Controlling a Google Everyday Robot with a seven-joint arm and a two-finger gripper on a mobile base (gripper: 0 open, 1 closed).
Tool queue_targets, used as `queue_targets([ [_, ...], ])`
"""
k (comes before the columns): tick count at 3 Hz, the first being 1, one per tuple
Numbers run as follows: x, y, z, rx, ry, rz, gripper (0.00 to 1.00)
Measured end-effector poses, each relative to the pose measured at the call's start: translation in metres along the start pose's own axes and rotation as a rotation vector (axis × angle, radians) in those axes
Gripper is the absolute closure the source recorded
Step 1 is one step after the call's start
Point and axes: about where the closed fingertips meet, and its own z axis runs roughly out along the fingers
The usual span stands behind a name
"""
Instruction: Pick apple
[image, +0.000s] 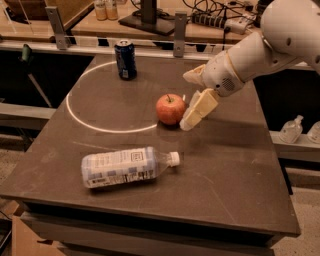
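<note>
The apple (170, 109) is round and red-orange with a short dark stem. It stands upright on the dark table (240, 165), at the right edge of a white circle marked on the top. My gripper (189, 100) comes in from the right on a white arm and is open. Its lower cream finger (199, 109) slants down toward the table right beside the apple's right side. Its upper finger (193, 76) is above and behind the apple. I cannot tell whether the lower finger touches the apple. The gripper holds nothing.
A clear plastic bottle (127, 166) lies on its side in front of the apple. A blue soda can (125, 59) stands at the back left. A rail with posts (180, 27) runs behind the table. Small bottles (291, 129) stand off the right edge.
</note>
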Motion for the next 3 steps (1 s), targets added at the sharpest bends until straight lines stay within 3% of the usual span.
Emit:
queue_targets([
  [1, -0.005, 0.002, 0.018, -0.047, -0.015, -0.005, 0.13],
  [2, -0.009, 0.008, 0.032, -0.100, -0.023, -0.015, 0.38],
  [3, -0.012, 0.017, 0.038, -0.136, -0.043, -0.050, 0.69],
])
